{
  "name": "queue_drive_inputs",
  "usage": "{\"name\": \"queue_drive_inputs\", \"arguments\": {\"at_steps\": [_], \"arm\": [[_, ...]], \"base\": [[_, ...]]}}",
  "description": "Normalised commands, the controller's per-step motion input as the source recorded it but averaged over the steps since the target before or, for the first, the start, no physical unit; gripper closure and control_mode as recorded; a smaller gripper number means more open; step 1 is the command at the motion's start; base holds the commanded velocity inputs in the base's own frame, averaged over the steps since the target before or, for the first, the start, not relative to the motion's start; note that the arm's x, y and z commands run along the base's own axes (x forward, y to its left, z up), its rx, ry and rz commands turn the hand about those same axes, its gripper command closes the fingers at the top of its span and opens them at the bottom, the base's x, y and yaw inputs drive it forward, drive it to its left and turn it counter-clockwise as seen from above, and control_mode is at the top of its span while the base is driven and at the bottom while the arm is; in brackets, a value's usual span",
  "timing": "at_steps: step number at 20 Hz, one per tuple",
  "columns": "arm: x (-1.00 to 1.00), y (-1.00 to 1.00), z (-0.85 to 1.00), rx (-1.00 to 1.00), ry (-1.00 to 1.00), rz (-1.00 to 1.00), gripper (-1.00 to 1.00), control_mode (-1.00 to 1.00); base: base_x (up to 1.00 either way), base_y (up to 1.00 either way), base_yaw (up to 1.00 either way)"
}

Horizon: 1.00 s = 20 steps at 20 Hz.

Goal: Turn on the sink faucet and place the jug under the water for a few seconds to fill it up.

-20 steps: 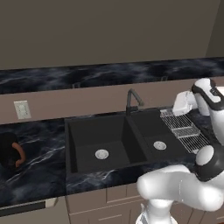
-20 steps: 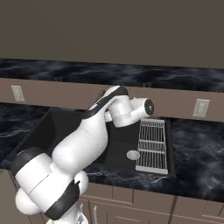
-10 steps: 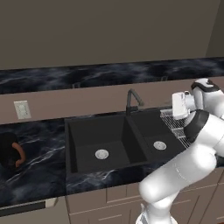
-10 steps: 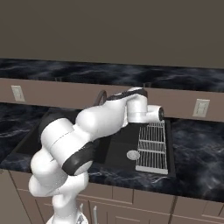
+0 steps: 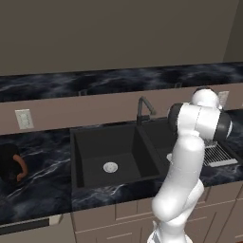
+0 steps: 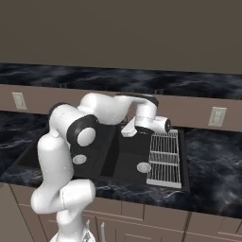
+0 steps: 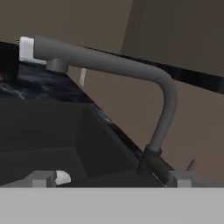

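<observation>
The sink faucet (image 7: pixel 162 105) is a dark gooseneck tap standing close in front of my gripper (image 7: pixel 111 179), its spout reaching left across the hand view. My two fingertips (image 7: pixel 41 178) stand wide apart with nothing between them. In the left base view the sink faucet (image 5: pixel 144 109) rises behind the black double sink (image 5: pixel 88 156), and no water runs from it. The jug (image 5: pixel 8 163), black with a brown-orange handle, stands on the counter far to the left. The right base view shows my white hand (image 6: pixel 150 124) hovering over the sink (image 6: pixel 120 165).
A silver wire dish rack (image 6: pixel 164 158) lies over the sink's right side, just right of my hand. Black marble counter (image 5: pixel 42 190) runs on both sides. Wall outlets (image 5: pixel 23 118) (image 6: pixel 216 116) sit on the backsplash, under a raised dark ledge.
My arm has folded upright and its elbow has swung in front of the sink. The hand has barely moved, staying near the faucet. The jaws stayed open.
</observation>
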Motion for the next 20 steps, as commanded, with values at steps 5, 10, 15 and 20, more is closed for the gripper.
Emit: {"name": "queue_drive_inputs", "arguments": {"at_steps": [5,10,15,20], "arm": [[0.63,0.22,-0.13,0.0,0.0,-0.13,-1.0,-1.0],[0.48,0.09,-0.02,0.0,-0.03,-0.04,-1.0,-1.0],[0.38,0.5,-0.09,0.0,-0.06,-0.03,-1.0,-1.0],[0.3,0.6,-0.1,0.0,-0.04,-0.03,-1.0,-1.0]], "base": [[0.0,0.0,0.0],[0.0,0.0,0.0],[0.0,0.0,0.0],[0.0,0.0,0.0]]}}
